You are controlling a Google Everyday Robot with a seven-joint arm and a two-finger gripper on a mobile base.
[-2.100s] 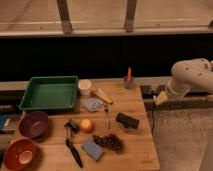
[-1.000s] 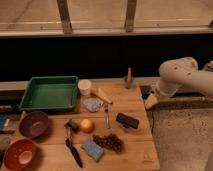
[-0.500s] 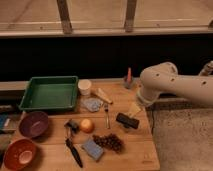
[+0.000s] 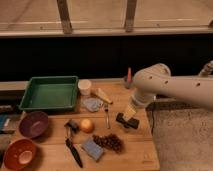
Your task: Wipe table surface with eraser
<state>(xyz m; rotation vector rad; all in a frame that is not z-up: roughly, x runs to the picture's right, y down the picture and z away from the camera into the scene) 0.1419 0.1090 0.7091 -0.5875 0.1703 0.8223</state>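
While the gripper (image 4: 130, 113) hangs directly over the eraser (image 4: 125, 121), no wiping is in evidence.

Camera view: the gripper's fingers stand apart and clamp nothing. The eraser lies flat on the table surface (image 4: 135, 150) well beneath them; there is no contact. Judged progress: approach stage only. Grasping, pressing down and stroking across the wood are all left to do. Count, all but the eraser to the viewer's left of the gripper: one eraser; one fork (image 4: 106, 115) just beside it; one orange (image 4: 87, 125); one bunch of grapes (image 4: 111, 142) nearer the camera; one blue-grey sponge (image 4: 92, 149); one black-handled utensil (image 4: 74, 150); one white cup (image 4: 85, 86); one green tray (image 4: 50, 79); two bowls, purple (image 4: 22, 120) and reddish-brown (image 4: 10, 150), farthest off.
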